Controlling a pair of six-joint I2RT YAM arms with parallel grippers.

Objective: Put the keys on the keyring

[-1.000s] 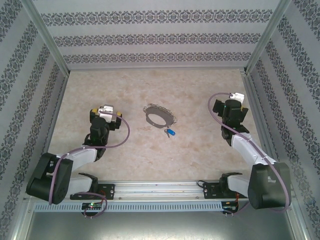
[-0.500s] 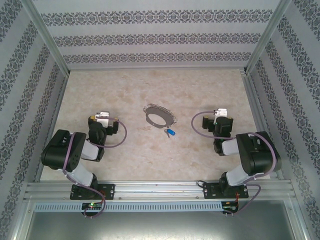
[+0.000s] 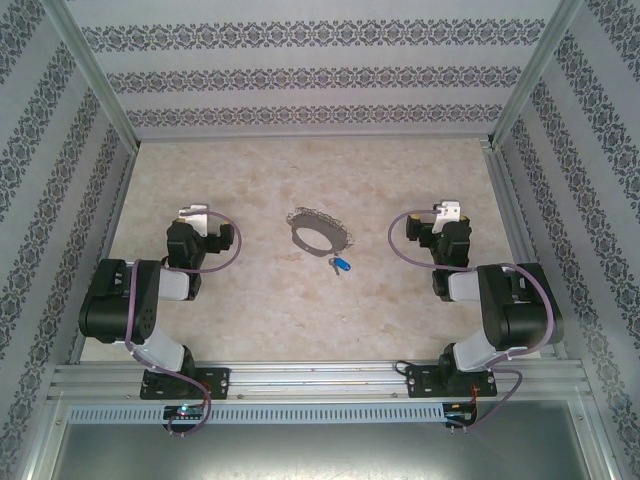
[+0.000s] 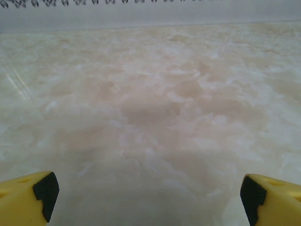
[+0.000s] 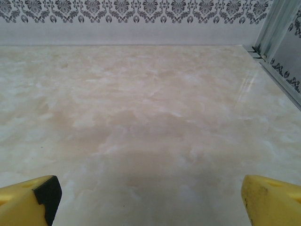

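Presently, listed from largest to smallest. Item one: the pale beige marbled table (image 3: 300, 320), walled in patterned paper, carrying everything below. Item two: two black-and-white jointed arms, folded back near their bases, one at each side of the table, with wrists pointing toward the far wall. Item three: the left gripper (image 3: 198, 216), with yellow fingers and black pads. Its jaws are spread wide with nothing between them, and its own wrist view (image 4: 150, 200) shows bare table ahead. Item four: the right gripper (image 3: 446, 214), of the same make. Its jaws are likewise spread wide and empty, with bare table ahead in its wrist view (image 5: 150, 200). Item five: the large thin silvery metal keyring with a fine chain (image 3: 298, 236), lying flat mid-table between the two grippers and well apart from both. Item six: the tiny key with a bright blue plastic head (image 3: 342, 265), lying at the ring's near right edge; whether it touches the ring or is threaded on it cannot be told. Step in hand, by judgement: the start, before any approach or grasp. The next move likely calls for one gripper to reach inward and steady or lift the ring. The other would narrow onto the blue head for a fine, accurate pinch, since the key is so small.
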